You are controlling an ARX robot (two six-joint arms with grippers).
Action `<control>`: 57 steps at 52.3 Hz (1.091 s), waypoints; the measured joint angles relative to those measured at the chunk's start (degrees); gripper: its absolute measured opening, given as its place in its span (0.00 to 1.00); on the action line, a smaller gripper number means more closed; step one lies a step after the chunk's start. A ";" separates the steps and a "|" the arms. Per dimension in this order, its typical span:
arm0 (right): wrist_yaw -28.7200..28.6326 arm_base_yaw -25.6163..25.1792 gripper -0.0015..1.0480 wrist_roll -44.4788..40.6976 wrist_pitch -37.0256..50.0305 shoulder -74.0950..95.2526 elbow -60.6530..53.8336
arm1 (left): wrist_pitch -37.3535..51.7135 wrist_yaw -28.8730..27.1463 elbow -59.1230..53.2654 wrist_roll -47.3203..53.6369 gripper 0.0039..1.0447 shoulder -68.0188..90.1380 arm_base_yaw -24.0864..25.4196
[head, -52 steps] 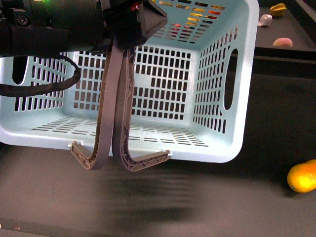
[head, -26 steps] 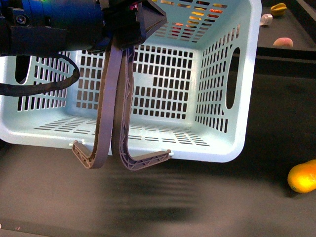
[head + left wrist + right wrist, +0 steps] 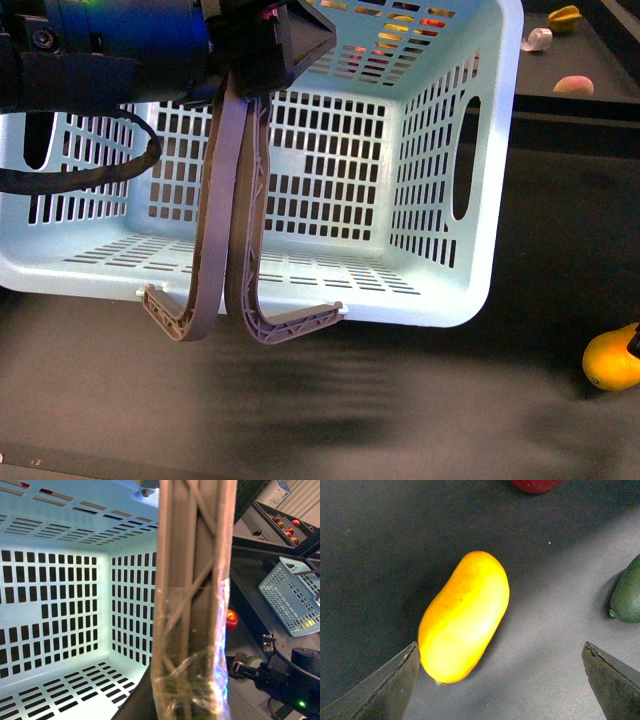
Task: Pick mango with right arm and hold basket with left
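Observation:
The light-blue slotted basket (image 3: 440, 200) hangs tilted above the dark table, its open side toward the front camera. My left gripper (image 3: 240, 300) is shut on its near rim, the grey-brown fingers (image 3: 192, 605) running down over the edge. The mango (image 3: 612, 360), smooth and yellow-orange, lies on the table at the far right, apart from the basket. In the right wrist view the mango (image 3: 465, 617) lies just ahead of my right gripper (image 3: 502, 680). That gripper is open, and one dark finger (image 3: 390, 685) is close beside the fruit's near end.
A green avocado (image 3: 627, 592) and a red fruit (image 3: 535, 484) lie near the mango. A yellow starfruit (image 3: 563, 17), a pink peach (image 3: 572, 86) and a white object (image 3: 537, 40) sit on the raised ledge at back right. A smaller blue basket (image 3: 292, 600) stands beyond the table.
The basket is still in the left gripper's hold. A dark tip now shows over the mango at the right edge of the front view.

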 joint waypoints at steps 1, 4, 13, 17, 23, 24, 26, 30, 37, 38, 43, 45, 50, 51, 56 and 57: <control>0.00 -0.04 0.92 0.02 -0.02 0.42 0.31 | 0.00 0.00 0.00 0.02 0.08 0.00 0.00; 0.02 -0.31 0.92 0.00 0.00 1.92 1.49 | 0.00 0.00 0.00 0.00 0.08 0.00 0.00; 0.44 -0.85 0.92 -0.26 -0.31 6.19 5.79 | 0.00 0.00 0.00 0.02 0.08 0.00 0.00; 0.59 -0.92 0.92 -0.44 -0.39 7.41 7.28 | 0.00 0.00 0.00 0.02 0.08 0.00 0.00; 1.11 -0.90 0.92 -0.87 -0.55 10.05 10.95 | 0.00 0.00 0.00 0.02 0.08 0.00 0.00; 1.14 -0.85 0.92 -0.85 -0.66 10.62 11.78 | 0.00 0.00 0.00 0.02 0.08 0.00 0.00; 1.20 -0.83 0.92 -0.90 -0.66 10.97 12.31 | 0.00 0.00 0.00 0.02 0.08 0.00 0.00; 1.31 -0.63 0.92 -0.85 -0.68 12.04 13.79 | 0.00 0.00 0.00 0.02 0.08 0.00 0.00; 1.57 -0.26 0.92 -0.85 -1.57 13.42 16.24 | 0.00 0.00 0.00 0.02 0.08 0.00 0.00; 1.66 -0.15 0.92 -0.85 -1.70 13.70 16.72 | 0.00 0.00 0.00 0.02 0.08 0.00 0.00; 1.68 0.13 0.92 -0.68 -2.32 14.95 18.45 | 0.00 0.00 0.00 0.02 0.08 0.00 0.00; 1.70 0.22 0.92 -0.55 -2.67 15.21 18.95 | 0.00 0.00 0.00 0.02 0.08 0.00 0.00; 1.70 0.68 0.92 -0.28 -3.67 16.04 21.11 | 0.00 0.00 0.00 0.02 0.08 0.00 0.00; 1.70 0.76 0.92 -0.31 -3.72 16.15 21.35 | 0.00 0.00 0.00 0.02 0.08 0.00 0.00; 1.40 1.55 0.92 -1.77 -2.19 17.33 22.51 | 0.00 0.00 0.00 0.04 0.08 0.00 0.00; 1.22 1.68 0.92 -2.19 -2.08 17.53 22.62 | 0.00 0.00 0.00 0.02 0.08 0.00 0.00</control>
